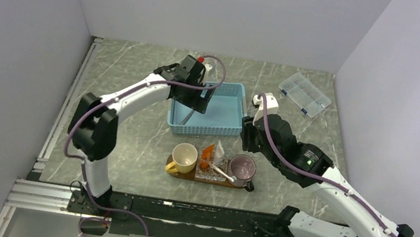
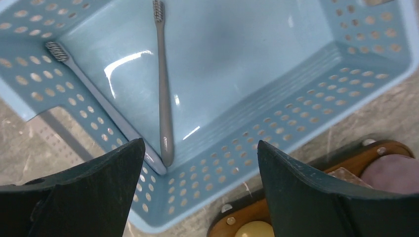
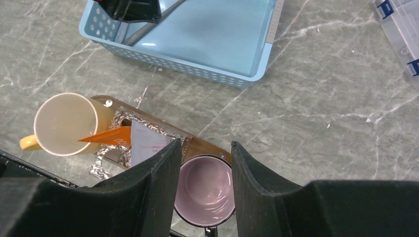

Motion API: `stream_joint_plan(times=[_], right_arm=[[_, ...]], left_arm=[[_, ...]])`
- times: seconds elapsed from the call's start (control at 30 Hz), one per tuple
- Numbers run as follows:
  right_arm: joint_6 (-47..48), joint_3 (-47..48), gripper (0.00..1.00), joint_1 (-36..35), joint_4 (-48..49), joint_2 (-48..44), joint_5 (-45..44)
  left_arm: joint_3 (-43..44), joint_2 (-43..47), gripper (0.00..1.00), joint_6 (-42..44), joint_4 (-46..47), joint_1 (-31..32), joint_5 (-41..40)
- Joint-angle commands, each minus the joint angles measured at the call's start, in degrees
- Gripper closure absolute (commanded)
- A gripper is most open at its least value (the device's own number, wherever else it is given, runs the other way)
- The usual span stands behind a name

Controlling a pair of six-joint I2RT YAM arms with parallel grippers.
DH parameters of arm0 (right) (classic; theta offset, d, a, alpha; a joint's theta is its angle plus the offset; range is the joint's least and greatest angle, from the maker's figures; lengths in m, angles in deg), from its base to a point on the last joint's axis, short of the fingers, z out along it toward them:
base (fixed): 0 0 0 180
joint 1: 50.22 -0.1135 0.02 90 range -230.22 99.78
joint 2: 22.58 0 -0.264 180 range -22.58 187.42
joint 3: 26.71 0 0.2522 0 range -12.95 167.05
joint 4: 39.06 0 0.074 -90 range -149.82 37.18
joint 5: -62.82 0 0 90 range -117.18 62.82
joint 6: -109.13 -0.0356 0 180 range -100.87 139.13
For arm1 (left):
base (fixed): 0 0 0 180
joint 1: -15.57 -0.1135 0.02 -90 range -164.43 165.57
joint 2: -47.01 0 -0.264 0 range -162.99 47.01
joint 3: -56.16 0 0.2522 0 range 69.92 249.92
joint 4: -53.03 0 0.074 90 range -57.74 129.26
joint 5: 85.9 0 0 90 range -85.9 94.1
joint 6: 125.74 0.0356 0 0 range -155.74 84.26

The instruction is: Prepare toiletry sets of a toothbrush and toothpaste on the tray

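A grey toothbrush lies in the blue basket, its handle end in a near corner; it also shows in the top view. My left gripper is open and empty above the basket's near wall. The dark wooden tray lies in front of the basket. On it an orange toothpaste tube and a white one stand in a clear glass dish, with a whitish toothbrush beside them. My right gripper is open and empty above the purple cup.
A yellow cup stands on the tray's left end and the purple cup on its right end. A clear compartment box lies at the back right. White walls close in the table on three sides.
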Motion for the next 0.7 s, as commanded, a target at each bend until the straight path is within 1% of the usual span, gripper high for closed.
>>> stream_joint_plan(times=[0.0, 0.13, 0.47, 0.67], right_arm=[[1.95, -0.70, 0.56, 1.24, 2.48, -1.84, 3.71], [2.16, -1.35, 0.56, 1.90, 2.24, -2.11, 4.89], [3.49, -1.52, 0.56, 3.31, 2.21, -2.25, 6.89], [3.97, -1.64, 0.56, 4.27, 2.46, -2.06, 7.82]], left_arm=[[5.79, -5.97, 0.11, 2.06, -4.16, -1.34, 5.14], [9.81, -10.44, 0.15, 2.46, -6.17, -1.61, 6.27], [18.44, -20.32, 0.16, 3.94, -8.40, -4.21, 7.27], [19.93, -23.45, 0.19, 4.07, -8.90, -5.51, 8.38]])
